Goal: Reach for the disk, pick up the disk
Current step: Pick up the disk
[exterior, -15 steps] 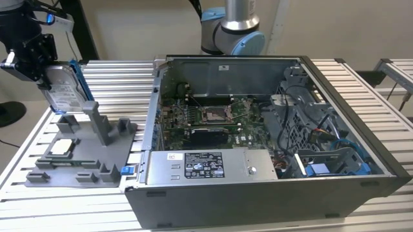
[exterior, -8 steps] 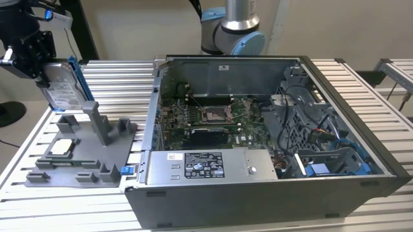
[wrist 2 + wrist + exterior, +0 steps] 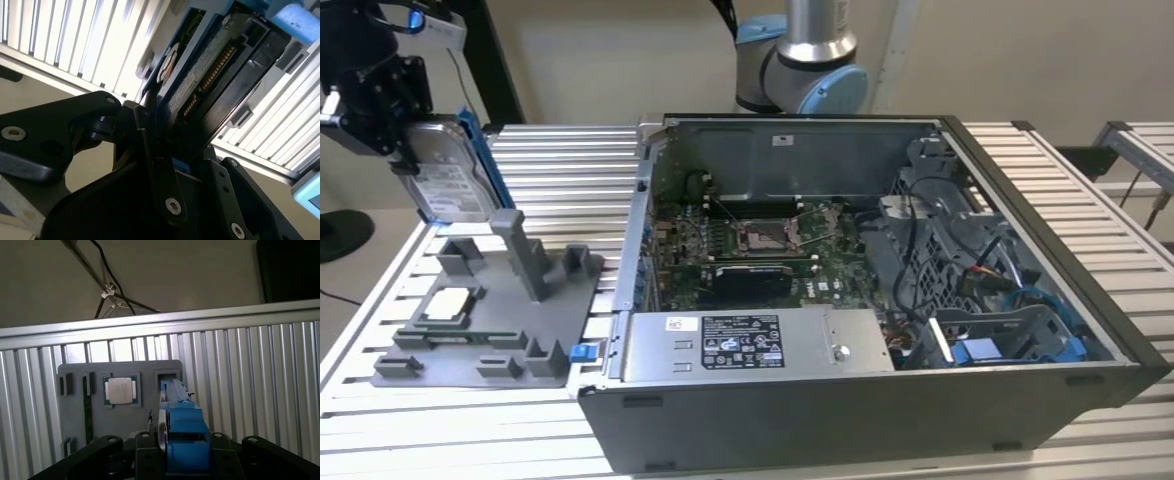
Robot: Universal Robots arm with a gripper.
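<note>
One flat silver-grey metal disk (image 3: pixel 450 172), white-labelled and edged by a blue plastic bracket, hangs upright over the far edge of the grey plastic fixture tray (image 3: pixel 480 345). The black end effector (image 3: pixel 390 110) is clamped across it. Judgement: hold the squeeze firm, lift vertically, and clear the tray's posts.

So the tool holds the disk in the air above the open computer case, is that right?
Not quite. The tool does hold the disk in the air, but above the grey fixture tray, to the exterior view's left of the open computer case. The exterior view shows this.
</note>
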